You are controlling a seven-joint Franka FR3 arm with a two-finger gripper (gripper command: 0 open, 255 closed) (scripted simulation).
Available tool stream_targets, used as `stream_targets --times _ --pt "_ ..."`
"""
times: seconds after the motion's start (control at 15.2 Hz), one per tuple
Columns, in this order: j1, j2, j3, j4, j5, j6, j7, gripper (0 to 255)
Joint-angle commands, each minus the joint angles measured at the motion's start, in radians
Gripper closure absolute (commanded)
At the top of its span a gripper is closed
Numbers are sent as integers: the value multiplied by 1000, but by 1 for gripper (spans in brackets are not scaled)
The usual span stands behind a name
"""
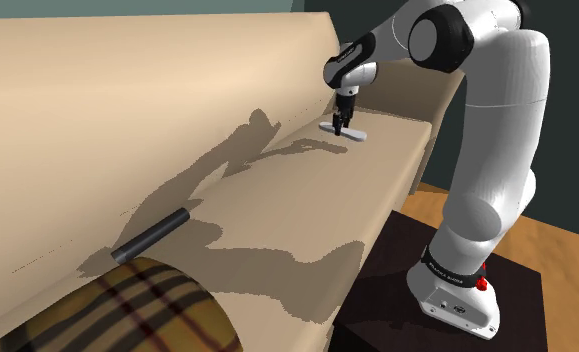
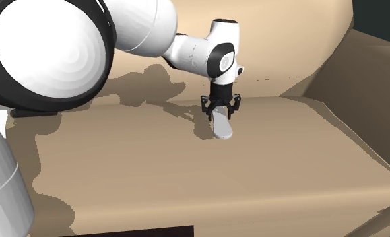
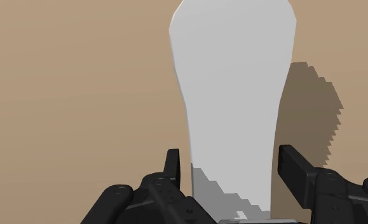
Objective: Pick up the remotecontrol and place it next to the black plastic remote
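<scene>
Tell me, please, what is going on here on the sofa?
A white arm reaches over a beige sofa, with its claw right over a pale grey remote lying on the seat. The fingers stand open on either side of the remote's narrow end, with a small gap each side, so it is not gripped yet. The black remote lies farther along the seat, near a plaid cushion and well apart from the grey one.
</scene>
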Motion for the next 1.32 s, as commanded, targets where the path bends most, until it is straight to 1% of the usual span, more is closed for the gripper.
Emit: stream_targets --times 0.0,0.59,0.92,1.25 --pt "4 -15 -2 9 -7 -24 6 255" --pt "10 -61 -9 72 -29 -129 18 255" --pt "91 -172 21 -62 -81 -99 144 255" --pt "160 -262 68 -164 -121 -85 275 255"
